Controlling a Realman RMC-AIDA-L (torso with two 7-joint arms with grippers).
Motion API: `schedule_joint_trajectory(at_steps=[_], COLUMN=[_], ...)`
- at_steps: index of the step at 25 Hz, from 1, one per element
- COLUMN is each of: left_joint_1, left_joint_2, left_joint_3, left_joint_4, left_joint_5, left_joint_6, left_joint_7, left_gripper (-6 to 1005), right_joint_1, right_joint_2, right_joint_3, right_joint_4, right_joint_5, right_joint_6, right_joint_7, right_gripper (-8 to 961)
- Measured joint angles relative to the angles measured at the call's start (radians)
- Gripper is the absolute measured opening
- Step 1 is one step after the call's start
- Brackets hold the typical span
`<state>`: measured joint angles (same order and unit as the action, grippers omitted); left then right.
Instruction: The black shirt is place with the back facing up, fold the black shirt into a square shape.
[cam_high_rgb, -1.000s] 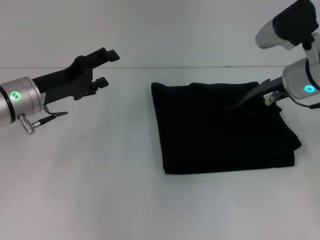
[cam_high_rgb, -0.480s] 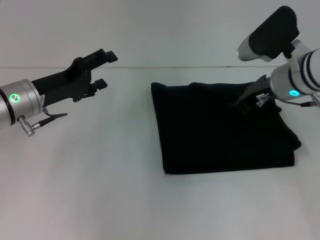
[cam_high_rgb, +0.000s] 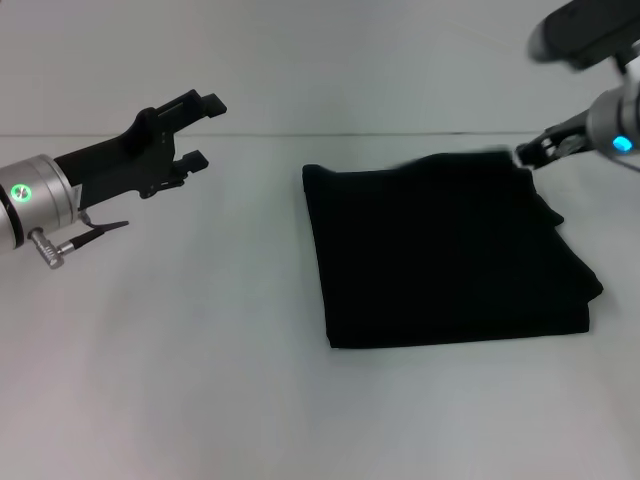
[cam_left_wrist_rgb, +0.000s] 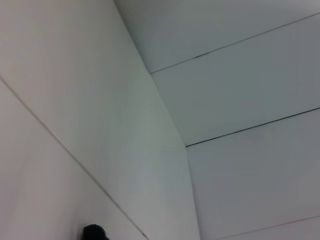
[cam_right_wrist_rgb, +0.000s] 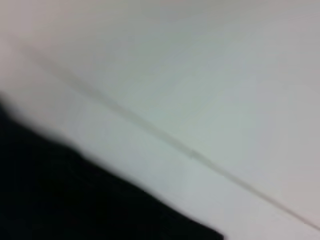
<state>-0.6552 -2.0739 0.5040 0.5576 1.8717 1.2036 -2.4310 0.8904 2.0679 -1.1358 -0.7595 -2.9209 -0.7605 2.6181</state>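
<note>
The black shirt (cam_high_rgb: 450, 255) lies folded into a rough square on the white table (cam_high_rgb: 180, 360), right of centre in the head view. Its plain black fabric also fills one corner of the right wrist view (cam_right_wrist_rgb: 60, 200). My right gripper (cam_high_rgb: 535, 152) hangs just off the shirt's far right corner, above the table and holding nothing that I can see. Well left of the shirt, my left gripper (cam_high_rgb: 198, 130) is raised and open, with nothing between its fingers.
A white wall (cam_high_rgb: 350, 60) rises behind the table's far edge. The left wrist view shows only white wall panels (cam_left_wrist_rgb: 225, 100) and a small black tip (cam_left_wrist_rgb: 95, 233) at the picture's edge.
My right gripper has lifted off the shirt's upper right part and pulled back to the far right. The left arm has drifted slightly left and up.
</note>
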Motion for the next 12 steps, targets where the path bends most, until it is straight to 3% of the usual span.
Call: schedule_joint_trajectory(at_steps=[2, 7, 12], left_joint_1=[0.001, 0.006, 0.007], left_joint_2=[0.0, 0.0, 0.0], left_joint_3=[-0.001, -0.002, -0.002], left_joint_4=[-0.001, -0.002, -0.001], left_joint_5=[-0.007, -0.016, -0.018], left_joint_6=[0.007, 0.011, 0.014], left_joint_7=[0.005, 0.009, 0.011], left_gripper=[948, 948, 948], right_joint_1=[-0.007, -0.043, -0.037], right_joint_2=[-0.015, -0.026, -0.045], right_joint_3=[0.032, 0.081, 0.161], right_joint_4=[-0.025, -0.114, -0.117], right_joint_5=[0.031, 0.117, 0.147], right_joint_6=[-0.028, -0.111, -0.26], right_joint_7=[-0.01, -0.043, -0.045], right_gripper=[343, 334, 324])
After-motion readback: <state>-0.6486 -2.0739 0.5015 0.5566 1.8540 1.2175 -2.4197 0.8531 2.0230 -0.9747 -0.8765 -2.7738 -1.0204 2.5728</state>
